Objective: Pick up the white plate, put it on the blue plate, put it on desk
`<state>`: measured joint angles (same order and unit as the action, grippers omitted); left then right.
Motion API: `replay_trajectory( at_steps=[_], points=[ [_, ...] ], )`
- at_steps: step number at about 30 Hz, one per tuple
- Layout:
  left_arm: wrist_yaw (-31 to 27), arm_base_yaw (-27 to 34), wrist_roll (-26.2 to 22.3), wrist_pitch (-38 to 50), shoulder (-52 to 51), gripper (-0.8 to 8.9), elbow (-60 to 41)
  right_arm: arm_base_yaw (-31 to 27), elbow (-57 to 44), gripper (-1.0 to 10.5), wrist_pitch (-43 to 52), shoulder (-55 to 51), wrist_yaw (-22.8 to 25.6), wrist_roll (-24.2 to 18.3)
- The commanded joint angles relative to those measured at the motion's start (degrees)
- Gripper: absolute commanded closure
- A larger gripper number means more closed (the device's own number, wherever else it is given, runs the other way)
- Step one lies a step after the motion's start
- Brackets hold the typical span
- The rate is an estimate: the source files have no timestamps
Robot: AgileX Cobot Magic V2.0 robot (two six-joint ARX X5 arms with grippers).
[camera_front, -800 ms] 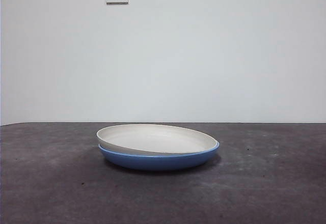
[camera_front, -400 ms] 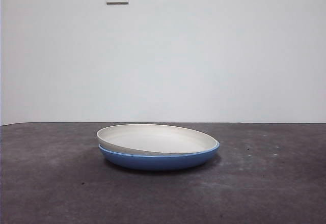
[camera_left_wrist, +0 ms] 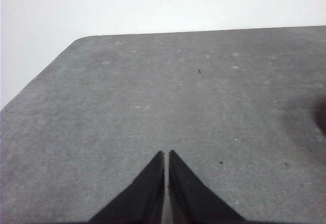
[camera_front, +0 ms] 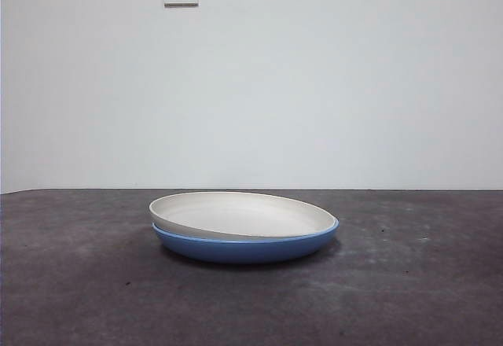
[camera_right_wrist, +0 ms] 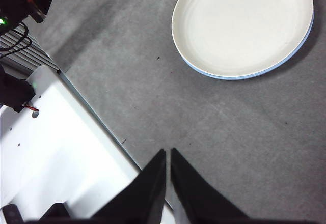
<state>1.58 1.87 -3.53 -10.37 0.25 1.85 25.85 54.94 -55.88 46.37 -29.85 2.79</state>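
My left gripper (camera_left_wrist: 166, 155): two black matte pointed jaws, smooth. My right gripper (camera_right_wrist: 167, 154): same black tapered jaws.

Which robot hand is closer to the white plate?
Probably the right. The right gripper has the white plate in its view, across bare desk. The left gripper sees only desk.

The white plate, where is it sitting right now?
The white plate rests nested on the blue plate, slightly tilted, near the middle of the desk in the front view. The right wrist view shows it from above; neither gripper touches it.
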Motion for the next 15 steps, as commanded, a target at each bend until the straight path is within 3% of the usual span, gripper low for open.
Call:
replay_trajectory(
  at_steps=[1, 6, 15],
  points=[
    [0.0, 0.09, 0.15, -0.35, -0.09, 7.99, -1.18, 0.37, 0.44, 9.4, 0.55, 0.31, -0.15, -0.68],
    [0.0, 0.09, 0.15, -0.35, -0.07, 7.99, -1.18, -1.25, 0.39, 9.4, 4.9, -0.96, 1.7, -4.57],
    [0.0, 0.09, 0.13, -0.35, -0.07, 7.98, -1.18, -16.33, -12.72, 9.4, 31.3, -15.06, 1.22, -4.37]
  ],
)
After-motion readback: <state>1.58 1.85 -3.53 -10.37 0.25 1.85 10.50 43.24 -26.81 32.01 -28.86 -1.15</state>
